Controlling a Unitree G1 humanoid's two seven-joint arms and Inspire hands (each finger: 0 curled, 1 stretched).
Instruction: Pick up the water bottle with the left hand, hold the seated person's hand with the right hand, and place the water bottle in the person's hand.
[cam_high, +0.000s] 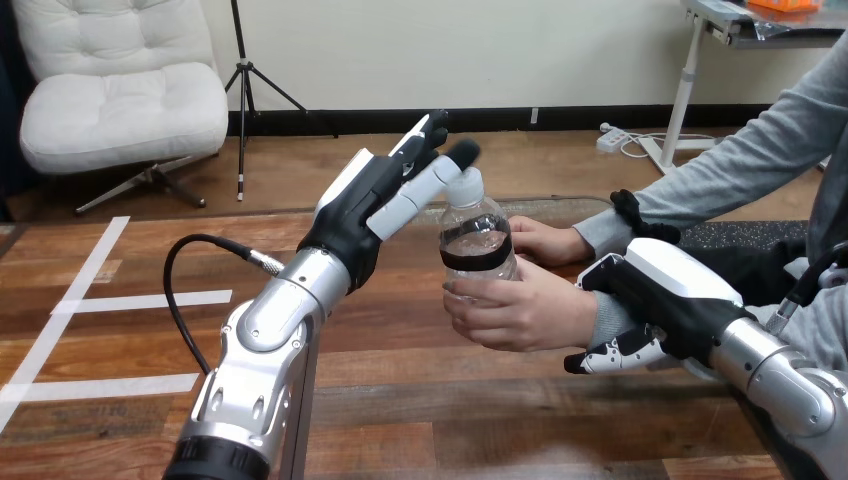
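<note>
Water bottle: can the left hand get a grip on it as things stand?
Probably yes, near the top: the left hand is open with fingers beside the cap of the water bottle. The person's hand covers the lower body.

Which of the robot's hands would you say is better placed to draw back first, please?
Probably the left hand: its fingers are straight beside the cap, gripping nothing, and the person's hand wraps the bottle. The right hand is curled round the person's wrist.
</note>
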